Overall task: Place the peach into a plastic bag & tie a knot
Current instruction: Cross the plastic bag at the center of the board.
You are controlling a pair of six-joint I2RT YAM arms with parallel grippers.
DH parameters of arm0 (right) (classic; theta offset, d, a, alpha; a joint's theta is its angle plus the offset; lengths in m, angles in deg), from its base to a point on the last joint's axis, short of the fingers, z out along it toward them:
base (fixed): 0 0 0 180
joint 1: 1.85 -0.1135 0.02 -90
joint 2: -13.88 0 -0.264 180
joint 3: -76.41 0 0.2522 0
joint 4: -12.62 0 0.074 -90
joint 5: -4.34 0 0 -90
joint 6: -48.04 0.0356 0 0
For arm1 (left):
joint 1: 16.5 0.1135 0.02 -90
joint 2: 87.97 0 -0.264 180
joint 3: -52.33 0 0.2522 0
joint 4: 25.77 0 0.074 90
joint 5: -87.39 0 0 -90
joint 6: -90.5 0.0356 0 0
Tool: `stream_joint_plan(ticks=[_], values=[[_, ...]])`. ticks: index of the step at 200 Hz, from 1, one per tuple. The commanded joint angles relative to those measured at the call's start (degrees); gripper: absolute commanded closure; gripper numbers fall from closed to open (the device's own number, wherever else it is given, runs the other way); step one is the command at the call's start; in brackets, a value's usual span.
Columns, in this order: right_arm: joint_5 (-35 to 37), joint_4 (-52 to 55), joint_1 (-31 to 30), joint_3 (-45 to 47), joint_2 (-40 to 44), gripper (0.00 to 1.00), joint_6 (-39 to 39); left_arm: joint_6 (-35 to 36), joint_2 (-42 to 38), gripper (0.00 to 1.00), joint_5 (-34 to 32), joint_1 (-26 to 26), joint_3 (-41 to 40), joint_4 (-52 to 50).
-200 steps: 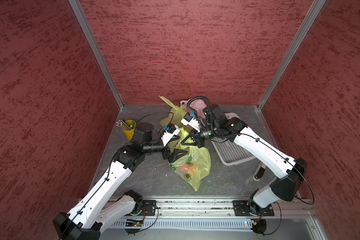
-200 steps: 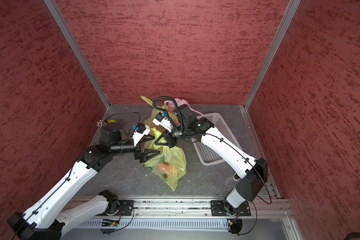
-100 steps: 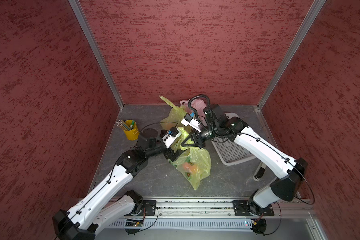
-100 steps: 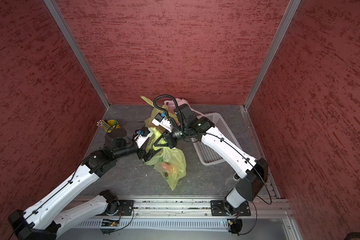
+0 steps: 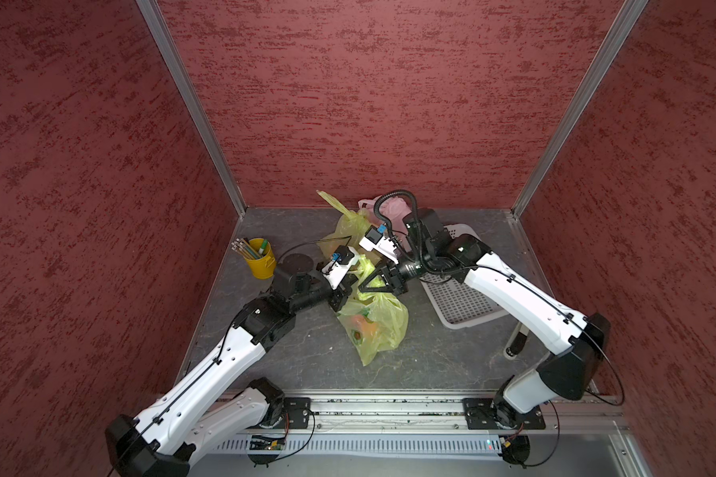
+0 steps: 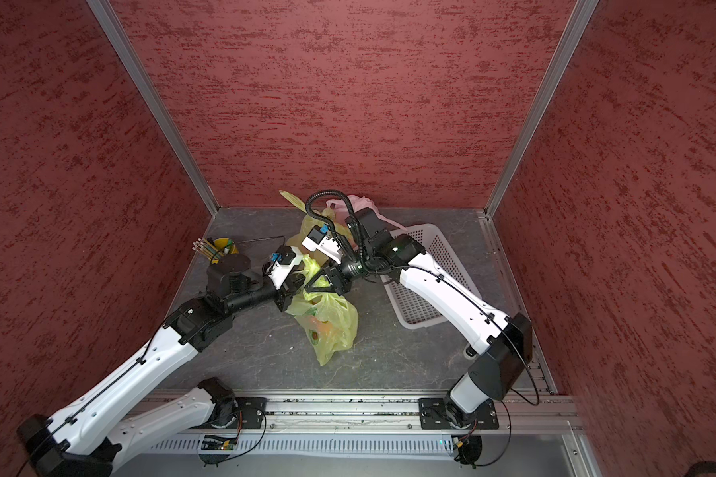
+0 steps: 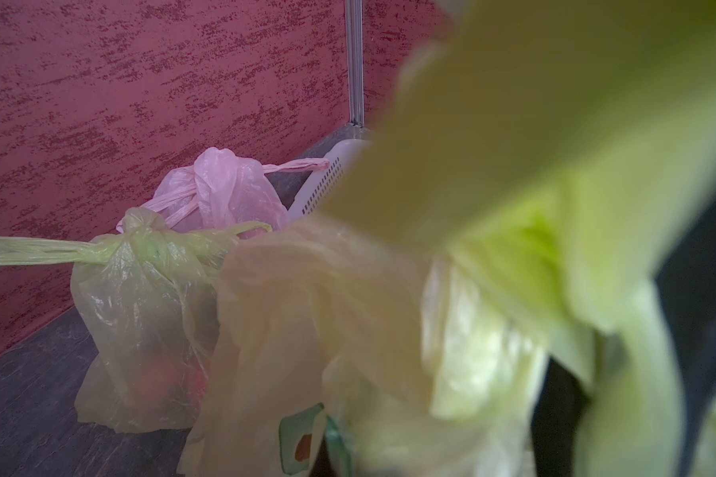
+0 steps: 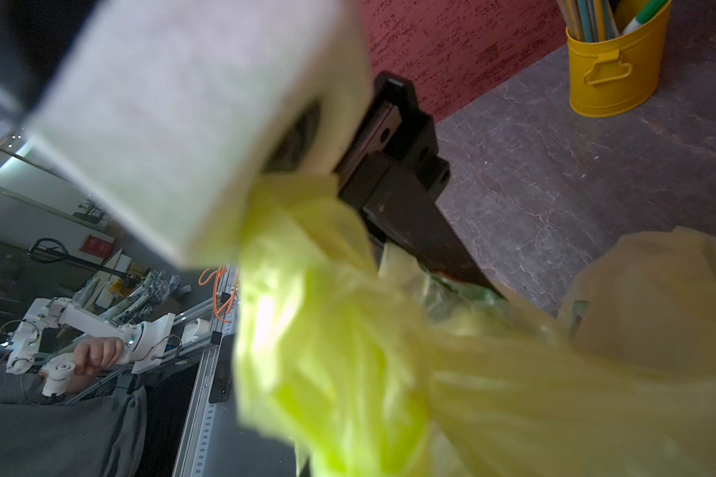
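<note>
**Bag** (image 5: 385, 330): yellow, on the floor at centre, with the peach (image 5: 364, 326) low inside.
**Left gripper** (image 5: 347, 290): fingers pressed shut on the bag's bunched top.
**Right gripper** (image 5: 362, 285): tips meet on the same plastic, just beside.
**Risks:** film slips or tears under an uneven pull; the grippers, nearly touching, may collide.
**Room:** basket (image 5: 459, 305) near on the right, tied bags (image 5: 348, 227) close behind, cup (image 5: 261, 260) on the left. Open floor toward the front.
</note>
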Motion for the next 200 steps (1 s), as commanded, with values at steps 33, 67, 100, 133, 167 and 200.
stream_joint_plan(ticks=[33, 67, 100, 133, 167, 200], values=[[4.83, 2.45, -0.27, 1.71, 0.96, 0.87, 0.14, -2.4, 0.42, 1.0, -1.0, 1.14, 6.18, -4.99], [11.27, 0.47, -0.27, 1.35, 0.62, 0.92, 2.56, -4.31, 1.93, 1.0, -0.39, 0.63, 9.43, -8.97], [20.81, 1.65, -0.36, -1.22, -1.65, 1.0, 4.24, -5.93, 3.03, 1.0, -1.73, 0.3, 11.65, -12.68], [34.07, 4.77, -0.36, -5.78, -5.19, 1.0, 6.41, -8.13, 3.94, 1.0, -4.61, 0.03, 13.56, -17.19], [43.88, 5.46, -0.52, -10.68, -8.56, 1.0, 9.66, -14.55, 4.68, 1.0, -3.25, -0.05, 13.19, -16.33], [48.27, -0.52, -3.68, -13.79, -11.14, 1.0, 12.11, -27.5, 4.46, 1.0, 1.27, -1.42, 7.3, -2.63]])
